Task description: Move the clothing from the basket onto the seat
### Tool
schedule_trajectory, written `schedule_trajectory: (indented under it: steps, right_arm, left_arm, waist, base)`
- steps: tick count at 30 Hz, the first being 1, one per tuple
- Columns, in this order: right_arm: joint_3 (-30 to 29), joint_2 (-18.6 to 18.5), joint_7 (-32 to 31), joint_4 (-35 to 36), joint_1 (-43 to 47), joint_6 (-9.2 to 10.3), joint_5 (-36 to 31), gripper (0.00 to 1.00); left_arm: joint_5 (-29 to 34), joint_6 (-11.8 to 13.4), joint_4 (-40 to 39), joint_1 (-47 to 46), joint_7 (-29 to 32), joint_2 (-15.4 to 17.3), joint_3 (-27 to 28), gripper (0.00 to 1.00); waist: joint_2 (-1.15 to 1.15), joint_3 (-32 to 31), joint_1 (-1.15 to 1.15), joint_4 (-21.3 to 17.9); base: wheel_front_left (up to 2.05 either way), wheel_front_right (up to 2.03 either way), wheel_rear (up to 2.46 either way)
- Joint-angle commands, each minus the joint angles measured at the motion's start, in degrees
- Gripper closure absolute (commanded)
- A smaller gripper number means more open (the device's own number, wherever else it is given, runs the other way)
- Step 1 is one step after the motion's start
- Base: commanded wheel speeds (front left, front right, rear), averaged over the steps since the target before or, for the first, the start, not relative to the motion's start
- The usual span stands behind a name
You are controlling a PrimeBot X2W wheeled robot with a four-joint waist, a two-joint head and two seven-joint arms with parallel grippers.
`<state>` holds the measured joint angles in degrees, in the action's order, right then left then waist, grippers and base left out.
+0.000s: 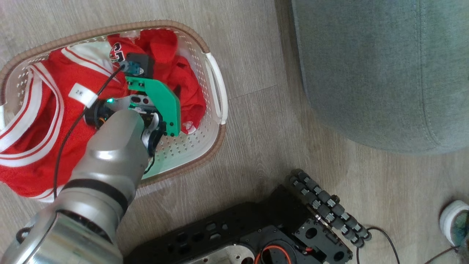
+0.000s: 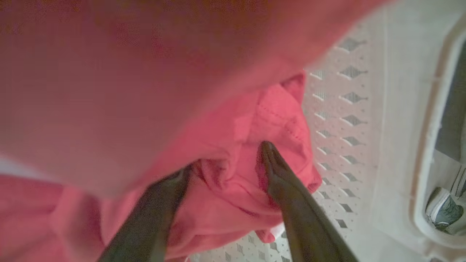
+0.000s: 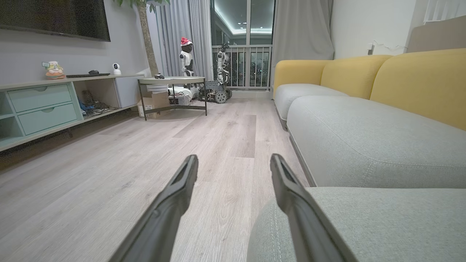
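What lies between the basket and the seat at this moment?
Bare wooden floor, nothing else, runs between the basket and the seat in the head view.

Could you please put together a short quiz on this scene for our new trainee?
1. True or false: none of the clothing lies on the seat yet.
2. Where is the left gripper? A) among the clothing in the basket; B) on the seat; C) above bare floor.
3. Fill in: the right gripper has its jaws ___, with nothing between them.

Key: 1 true; 2 A; 3 open.
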<state>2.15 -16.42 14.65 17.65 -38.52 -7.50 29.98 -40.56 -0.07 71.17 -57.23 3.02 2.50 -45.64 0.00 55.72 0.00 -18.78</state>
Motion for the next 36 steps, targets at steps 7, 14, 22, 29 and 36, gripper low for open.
schedule_trajectory:
  steps: [7,14,22,29,36]
  right_arm:
    - [0.5,-0.3,0.3,1.2,1.0,0.01,-0.4,0.0]
    - [1.1,-0.9,0.3,0.4,1.0,0.01,-1.8,0.0]
    - [1.4,-1.5,0.3,-1.9,4.2,0.01,-2.8,0.0]
    - [2.8,-2.4,0.3,-5.5,10.3,0.01,-4.0,0.0]
    - [3.4,-1.6,0.3,-8.4,16.8,0.01,-5.0,0.0]
  left_arm:
    - [-2.8,-1.3,-0.4,0.1,2.8,0.4,-1.8,1.0]
    - [-5.2,-2.4,-1.3,1.4,0.6,0.4,-3.5,1.0]
    - [-9.1,-4.1,-5.6,6.4,-5.8,0.4,-6.5,1.0]
    - [-12.1,-4.9,-9.2,11.5,-13.9,0.4,-10.8,1.0]
    - [-12.9,-5.8,-12.0,15.5,-17.4,0.4,-13.6,1.0]
  waist:
    - [0.0,-0.6,0.0,0.1]
    - [0.0,-4.2,0.0,1.1]
    - [0.0,-15.1,0.0,4.2]
    - [0.0,-27.4,0.0,8.2]
    - [0.0,-37.9,0.0,12.3]
  base:
    - [0.0,0.0,0.0]
    - [0.0,0.0,0.0]
    - [0.0,0.0,0.0]
    - [0.0,0.0,0.0]
    - [0.0,0.0,0.0]
